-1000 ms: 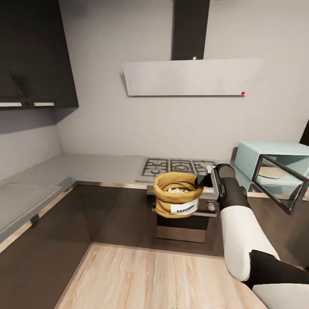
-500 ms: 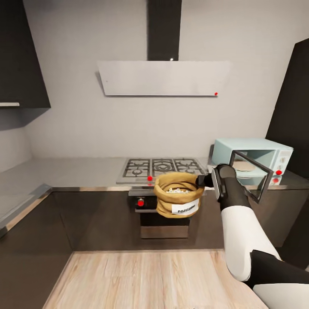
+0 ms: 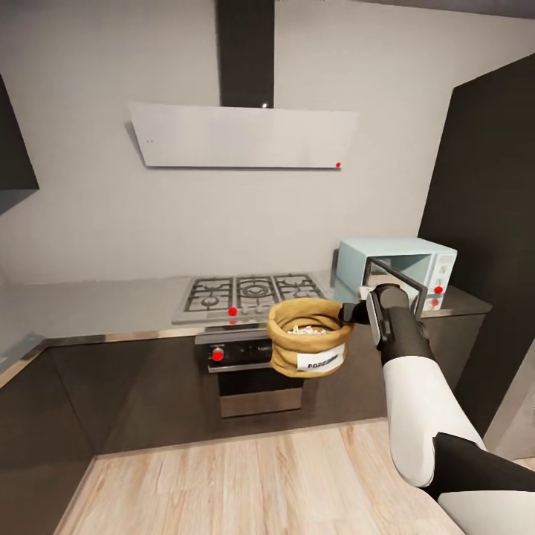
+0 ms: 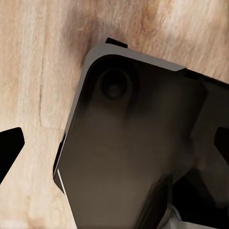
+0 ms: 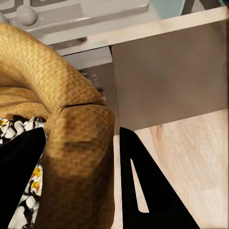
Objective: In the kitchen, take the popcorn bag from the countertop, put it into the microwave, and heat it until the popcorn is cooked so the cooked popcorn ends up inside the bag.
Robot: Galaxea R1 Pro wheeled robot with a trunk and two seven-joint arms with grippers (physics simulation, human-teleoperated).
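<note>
Popcorn bag is off the tabletop, held in mid-air in front of the oven, below the hob's front edge. Popcorn visible inside, whitish bits in the open mouth. Your right claw pinches the bag's rolled rim on its right side; the right wrist view confirms it, with one finger inside over the kernels and the other outside against the cloth of the popcorn bag.

Step in hand: carrying to the microwave, judged mid-transport. Microwave sits on the tabletop at right, beside the hob, door swung open toward you, cavity showing.

Next move, as a judgement: you need to bring the base nearer and to the right, raise the bag above tabletop height, then feed it through the opening. The bag hangs lower than the cavity now, so lift first.

In the way: the open door juts out near your right forearm; come in from the right, past its free edge, so neither the bag nor the arm clips its edge. A tall dark cabinet crowds the microwave's far side. Range hood is well above, no concern.

Left claw: the left wrist view gives dark robot body over wood floor; fingertips sit at opposite edges, so it reads as spread and empty.
</note>
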